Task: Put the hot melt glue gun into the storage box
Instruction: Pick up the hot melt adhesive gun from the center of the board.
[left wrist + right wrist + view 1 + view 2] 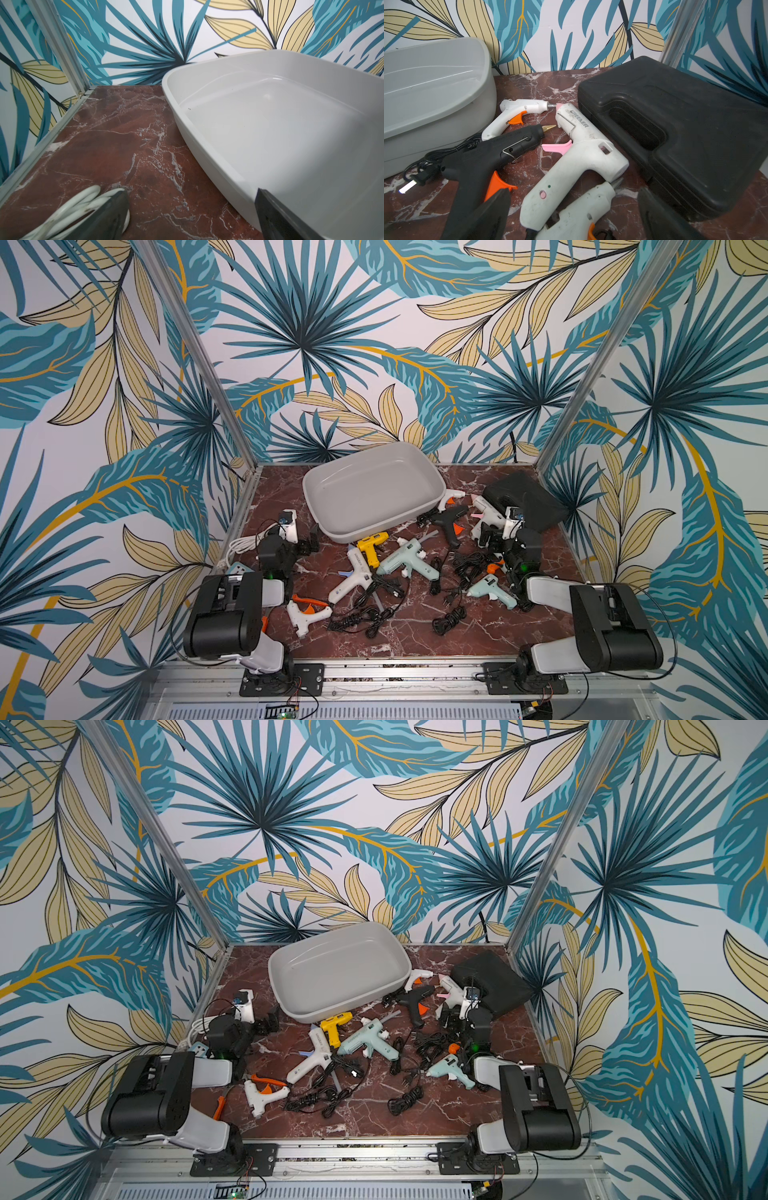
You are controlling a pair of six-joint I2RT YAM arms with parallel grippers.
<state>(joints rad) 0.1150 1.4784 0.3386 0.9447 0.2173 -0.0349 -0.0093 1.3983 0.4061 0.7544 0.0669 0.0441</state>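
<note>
Storage box: light grey plastic tub, rectangular, rounded corners, flared rim; open side up, empty, set askew at the back middle of the surface.

All glue guns outside it, lying on their sides.
- Just beside its near wall: yellow glue gun.
- Flanking that one: large mint glue gun and lavender-trigger white glue gun.
- By its right end: small white glue gun with orange trigger, black glue gun with orange trigger, and pink-trigger white glue gun lettered GREENER.
- Farther front: front white glue gun at left, small mint glue gun at right.
</note>
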